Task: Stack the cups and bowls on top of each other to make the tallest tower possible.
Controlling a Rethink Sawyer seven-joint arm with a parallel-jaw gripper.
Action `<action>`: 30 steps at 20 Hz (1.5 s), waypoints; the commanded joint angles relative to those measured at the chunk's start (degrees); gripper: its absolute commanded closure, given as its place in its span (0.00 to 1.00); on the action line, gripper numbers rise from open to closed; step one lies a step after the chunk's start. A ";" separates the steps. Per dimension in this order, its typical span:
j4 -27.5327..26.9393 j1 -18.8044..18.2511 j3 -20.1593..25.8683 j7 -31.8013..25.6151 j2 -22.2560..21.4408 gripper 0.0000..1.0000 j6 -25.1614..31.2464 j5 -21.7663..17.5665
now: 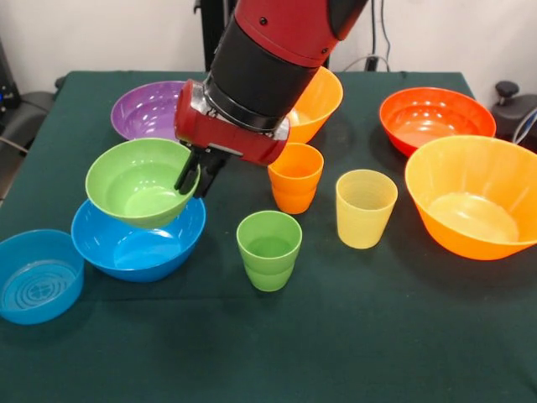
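Observation:
My gripper (197, 178) is shut on the right rim of the small green bowl (134, 180), with one finger inside the bowl and one outside. The green bowl is tilted and sits over the medium blue bowl (138, 243); I cannot tell whether they touch. The green cup (268, 249), the orange cup (295, 176) and the pale yellow cup (365, 208) stand upright and apart in the middle of the table, with nothing on them. No tower shows.
A small translucent blue bowl (38, 277) sits at the near left. The purple bowl (147, 109) and one big orange bowl (323, 101) lie behind the arm. The red-orange bowl (436, 117) and the other big orange bowl (474, 197) are on the right.

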 commanded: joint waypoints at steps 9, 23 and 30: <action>-2.86 4.45 0.66 9.02 2.00 1.00 7.43 3.84; -4.40 6.99 -2.29 12.91 3.72 1.00 8.45 7.41; -5.38 8.88 -3.96 15.87 4.77 1.00 9.34 8.80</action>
